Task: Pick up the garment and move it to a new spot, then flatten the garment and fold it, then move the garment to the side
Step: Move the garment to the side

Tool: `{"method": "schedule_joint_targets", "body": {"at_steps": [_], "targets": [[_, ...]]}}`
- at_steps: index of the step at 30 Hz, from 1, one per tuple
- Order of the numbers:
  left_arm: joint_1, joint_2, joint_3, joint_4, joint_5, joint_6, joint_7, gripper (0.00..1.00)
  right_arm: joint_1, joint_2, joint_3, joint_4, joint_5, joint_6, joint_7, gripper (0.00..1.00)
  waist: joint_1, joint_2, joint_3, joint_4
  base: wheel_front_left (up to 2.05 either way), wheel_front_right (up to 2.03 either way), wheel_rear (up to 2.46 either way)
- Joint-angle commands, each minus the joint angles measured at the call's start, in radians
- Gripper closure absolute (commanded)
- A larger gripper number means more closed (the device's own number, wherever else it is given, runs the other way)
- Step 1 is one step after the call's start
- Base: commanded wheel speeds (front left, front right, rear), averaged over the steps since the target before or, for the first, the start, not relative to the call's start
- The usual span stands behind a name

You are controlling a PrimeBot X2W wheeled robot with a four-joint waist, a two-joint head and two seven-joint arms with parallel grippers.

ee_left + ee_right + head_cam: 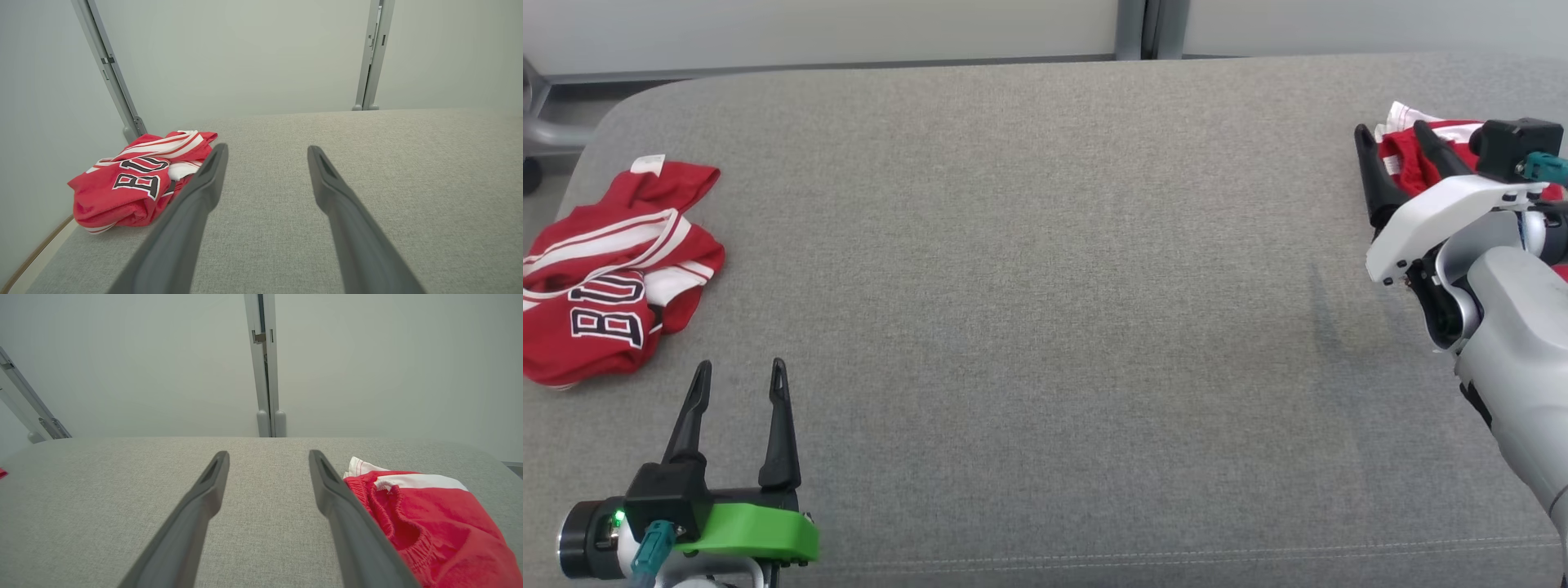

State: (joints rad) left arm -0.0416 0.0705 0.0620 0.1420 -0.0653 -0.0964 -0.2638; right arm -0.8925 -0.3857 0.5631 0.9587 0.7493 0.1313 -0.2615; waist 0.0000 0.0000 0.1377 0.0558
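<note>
A crumpled red garment (613, 269) with white stripes and dark lettering lies at the far left of the grey cushioned surface (1045, 269). In the left wrist view this garment (130, 183) sits left of my fingers. My left gripper (741, 367) (267, 149) is open and empty, just in front of and to the right of it. A second red and white garment (1409, 159) (433, 522) with an elastic waistband lies at the far right. My right gripper (1390, 131) (269, 454) hangs open beside it, with this cloth just outside its right finger and bare cushion between the fingers.
The cushion's rounded back edge (866, 69) meets a pale wall with grey metal posts (1143, 28). A grey frame and a dark wheel (531, 175) stand off the left end. The front seam (1176, 555) runs along the near edge.
</note>
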Motion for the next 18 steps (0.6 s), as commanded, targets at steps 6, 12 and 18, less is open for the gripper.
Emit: {"method": "schedule_joint_targets", "body": {"at_steps": [6, 12, 18], "targets": [[0.033, 0.005, 0.011, 0.005, 0.003, 0.003, 0.001, 0.00, 0.111, 0.029, -0.074, -0.111, -0.057, -0.001, -0.005, 0.00, 0.0000, 0.0000, -0.056, -0.039, 0.00, 0.00, 0.00], [0.058, 0.005, 0.011, 0.012, 0.002, 0.000, 0.001, 0.00, 0.242, 0.072, -0.160, -0.213, -0.144, -0.001, -0.005, 0.00, 0.0000, 0.0000, -0.104, -0.045, 0.00, 0.00, 0.00], [0.084, 0.005, 0.015, 0.014, -0.003, 0.000, 0.001, 0.00, 0.365, 0.118, -0.245, -0.290, -0.211, -0.001, -0.005, 0.00, 0.0000, 0.0000, -0.146, -0.051, 0.00, 0.00, 0.00]]}}
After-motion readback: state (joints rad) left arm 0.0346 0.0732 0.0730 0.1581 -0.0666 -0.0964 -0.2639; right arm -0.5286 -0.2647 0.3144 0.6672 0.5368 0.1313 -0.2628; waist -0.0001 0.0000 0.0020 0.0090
